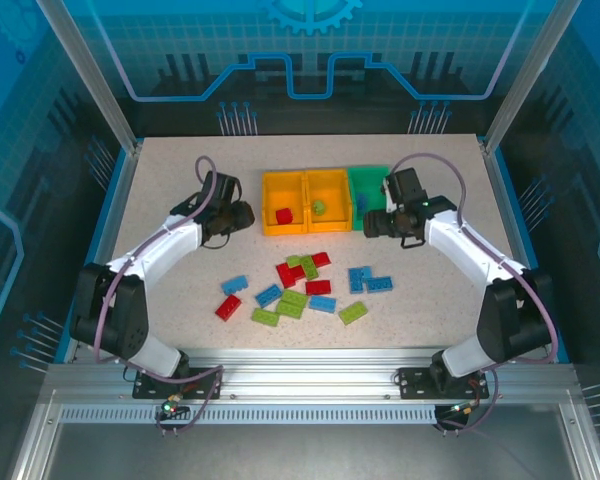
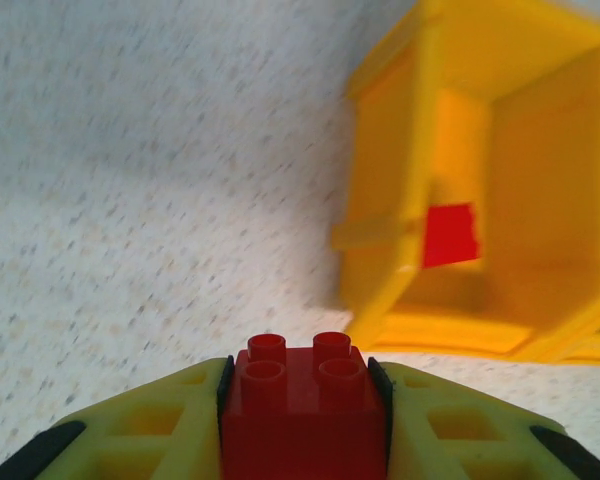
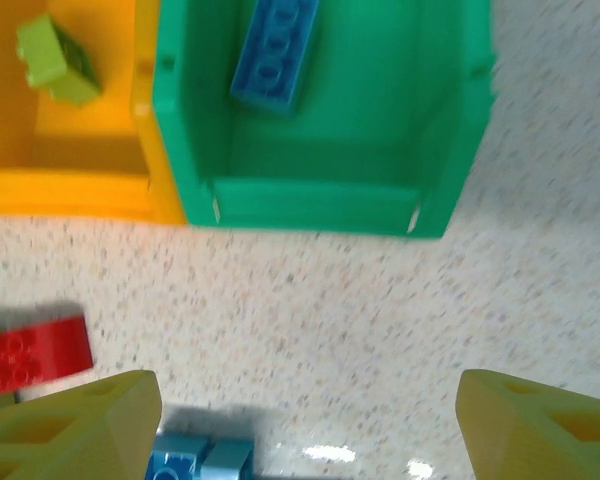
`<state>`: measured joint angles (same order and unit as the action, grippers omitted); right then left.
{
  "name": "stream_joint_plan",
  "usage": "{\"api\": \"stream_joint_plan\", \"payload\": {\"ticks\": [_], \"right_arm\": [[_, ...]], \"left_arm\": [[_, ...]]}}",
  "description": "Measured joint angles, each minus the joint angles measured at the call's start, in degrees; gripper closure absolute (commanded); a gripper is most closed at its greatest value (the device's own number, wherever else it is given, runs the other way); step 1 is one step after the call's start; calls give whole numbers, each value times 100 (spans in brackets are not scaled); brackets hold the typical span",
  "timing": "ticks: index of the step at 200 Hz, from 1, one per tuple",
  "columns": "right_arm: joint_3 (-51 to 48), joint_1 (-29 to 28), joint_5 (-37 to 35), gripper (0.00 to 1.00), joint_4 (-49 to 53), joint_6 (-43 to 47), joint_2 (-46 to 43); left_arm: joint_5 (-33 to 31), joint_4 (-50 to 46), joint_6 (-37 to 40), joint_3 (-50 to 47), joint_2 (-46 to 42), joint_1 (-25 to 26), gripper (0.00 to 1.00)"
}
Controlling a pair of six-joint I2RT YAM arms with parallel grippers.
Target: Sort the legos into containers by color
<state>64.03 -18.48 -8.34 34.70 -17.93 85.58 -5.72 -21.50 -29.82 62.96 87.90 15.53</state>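
— Legos (image 1: 300, 285) mostly lie scattered on the tabletop (image 1: 180, 290), near the containers (image 1: 306, 200). Handling?
— Probably light, rigid, slick; pinch the flat sides. Left end effector (image 1: 242, 216) clamps a red brick (image 2: 305, 405) that way; right end effector (image 3: 305, 420) gapes, empty.

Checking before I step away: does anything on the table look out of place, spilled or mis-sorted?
Nothing stands out. The left yellow bin holds a red brick, the middle yellow bin a lime brick, the green bin a blue brick. The bins sit straight, and the left gripper grips a second red brick squarely.
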Motion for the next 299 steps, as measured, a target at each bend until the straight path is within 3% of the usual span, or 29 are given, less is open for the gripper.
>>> {"api": "stream_joint_plan", "payload": {"ticks": [69, 131, 172, 228, 299], "right_arm": [[-804, -754, 146, 28, 90, -608, -42], [-835, -850, 289, 43, 11, -813, 299], [-855, -859, 297, 50, -48, -815, 638], [-857, -857, 295, 70, -136, -791, 839], [-874, -745, 289, 76, -81, -772, 533]], "left_arm": [[227, -116, 402, 2253, 1692, 339, 63], [411, -173, 426, 2564, 2590, 343, 58], [411, -197, 422, 2573, 2640, 411, 51], [409, -208, 431, 2518, 2579, 625, 40], [382, -175, 431, 1696, 1635, 660, 37]]}}
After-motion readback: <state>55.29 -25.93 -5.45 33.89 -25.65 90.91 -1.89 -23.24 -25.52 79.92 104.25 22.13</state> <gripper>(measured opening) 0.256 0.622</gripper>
